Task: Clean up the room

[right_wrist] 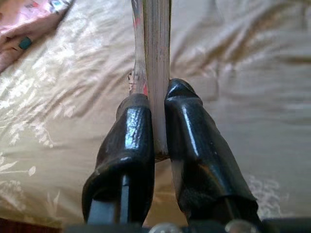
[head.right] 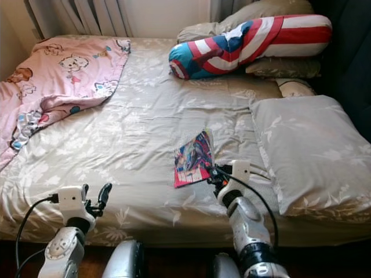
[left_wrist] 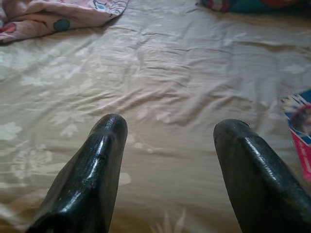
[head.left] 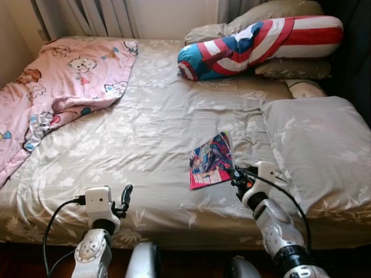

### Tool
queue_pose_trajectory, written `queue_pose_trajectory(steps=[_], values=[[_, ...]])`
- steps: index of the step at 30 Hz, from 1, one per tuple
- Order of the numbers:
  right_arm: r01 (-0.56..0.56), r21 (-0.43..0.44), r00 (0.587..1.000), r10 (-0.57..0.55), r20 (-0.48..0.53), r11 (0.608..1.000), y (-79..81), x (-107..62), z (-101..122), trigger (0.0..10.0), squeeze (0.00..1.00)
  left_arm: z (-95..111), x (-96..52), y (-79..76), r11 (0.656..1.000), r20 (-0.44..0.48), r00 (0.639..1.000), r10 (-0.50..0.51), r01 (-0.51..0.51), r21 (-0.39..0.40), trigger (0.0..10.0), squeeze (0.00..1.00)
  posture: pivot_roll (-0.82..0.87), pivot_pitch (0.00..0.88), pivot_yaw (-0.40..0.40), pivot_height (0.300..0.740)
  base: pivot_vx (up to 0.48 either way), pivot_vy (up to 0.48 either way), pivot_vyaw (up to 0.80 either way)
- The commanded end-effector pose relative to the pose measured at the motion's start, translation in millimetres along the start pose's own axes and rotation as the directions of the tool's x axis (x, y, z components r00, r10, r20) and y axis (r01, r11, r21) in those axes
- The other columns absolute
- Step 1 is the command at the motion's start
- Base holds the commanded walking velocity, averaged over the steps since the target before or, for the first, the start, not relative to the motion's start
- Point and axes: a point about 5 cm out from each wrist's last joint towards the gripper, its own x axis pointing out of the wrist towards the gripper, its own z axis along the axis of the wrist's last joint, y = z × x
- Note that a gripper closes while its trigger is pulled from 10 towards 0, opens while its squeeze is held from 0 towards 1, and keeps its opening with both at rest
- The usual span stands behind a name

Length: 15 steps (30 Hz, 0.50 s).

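Observation:
A thin colourful comic book (head.left: pixel 210 160) is held above the beige bedspread (head.left: pixel 156 121) near the bed's front edge. My right gripper (head.left: pixel 234 174) is shut on the book's near right corner; the right wrist view shows the book's edge (right_wrist: pixel 155 63) pinched between the two black fingers (right_wrist: pixel 129 141). My left gripper (head.left: pixel 125 196) hovers open over the front left of the bed, with nothing between its fingers (left_wrist: pixel 92 170). The book's corner (left_wrist: pixel 300 126) lies off to its right.
A pink cartoon blanket (head.left: pixel 64 87) is crumpled on the bed's left side. A red, white and blue shield bolster (head.left: pixel 261 43) lies by the headboard on beige pillows. A large grey pillow (head.left: pixel 319 150) sits at the right. Dark floor runs below the bed's front edge.

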Motion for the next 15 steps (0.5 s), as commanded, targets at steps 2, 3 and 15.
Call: queue_pose_trajectory(steps=[2,3,15], values=[[0.024,0.018,1.0,-0.024,0.001,1.0,-7.7,0.2,5,10.0,0.0,1,-2.3,2.7,1.0,-0.006,1.0,-0.005,0.005,0.012,10.0,0.0,0.07,0.142,0.015,0.648,0.0,0.0,0.0],[0.039,0.023,0.999,-0.039,-0.005,0.999,-10.7,-0.4,5,10.0,0.0,1,-2.4,3.0,1.0,-0.006,1.0,-0.006,0.006,0.013,10.0,0.0,0.07,0.144,0.019,0.648,0.0,0.0,0.0],[0.102,0.255,0.995,-0.099,-0.024,0.961,-26.6,-5.3,-1,10.0,0.0,7,-8.8,12.1,0.998,-0.018,0.999,-0.027,0.027,0.049,10.0,0.0,0.11,0.169,0.066,0.648,0.0,0.0,0.0]])
